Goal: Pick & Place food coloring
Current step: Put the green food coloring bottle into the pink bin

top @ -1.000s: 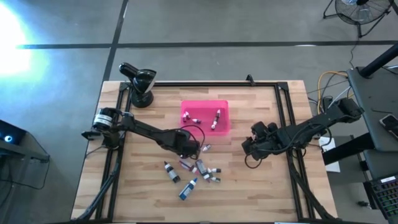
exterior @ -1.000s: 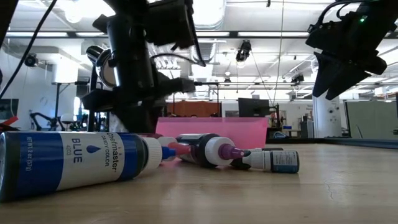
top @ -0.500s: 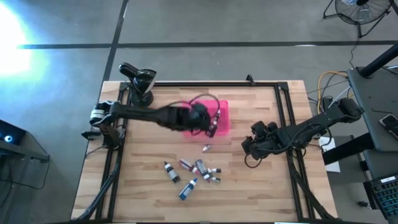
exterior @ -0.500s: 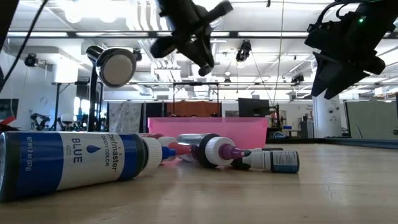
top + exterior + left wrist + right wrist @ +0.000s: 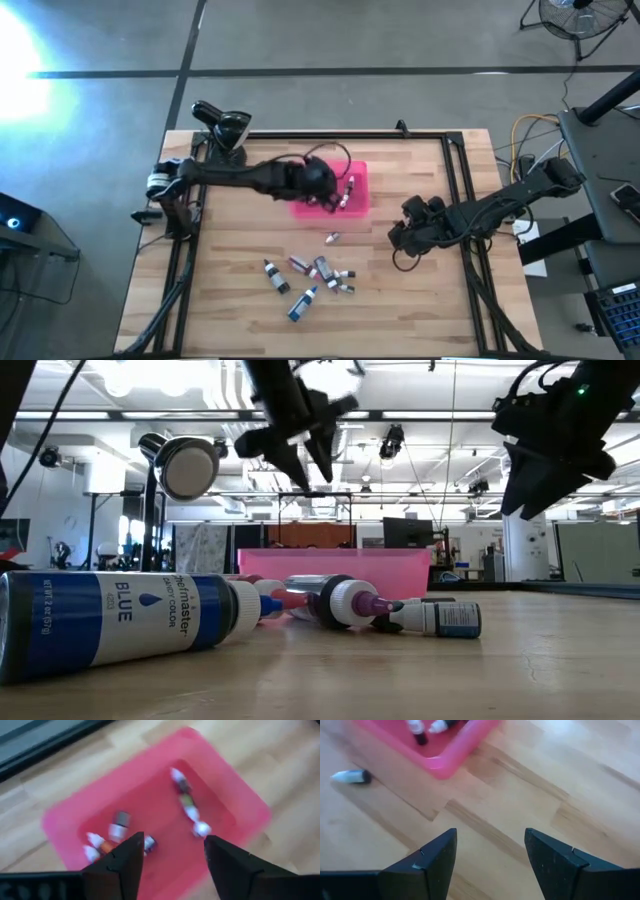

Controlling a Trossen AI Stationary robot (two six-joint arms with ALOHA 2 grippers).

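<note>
Two dark fingers of the left pincer (image 5: 172, 852) are being held apart and empty directly above the pink tray (image 5: 358, 201), where several small bottles (image 5: 187, 810) are lying on smooth plastic. More food coloring (image 5: 318, 272), glossy and cylindrical, is lying scattered on the wooden bench (image 5: 420, 300), nearer the left arm. The right pincer (image 5: 490, 855) is being held spread over bare wood.

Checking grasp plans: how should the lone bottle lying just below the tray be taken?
Probably from straight above, fingers closing across its dark body, not the tapered pale cap. It lies flat on the table, apart from the tray and the other bottles.
</note>
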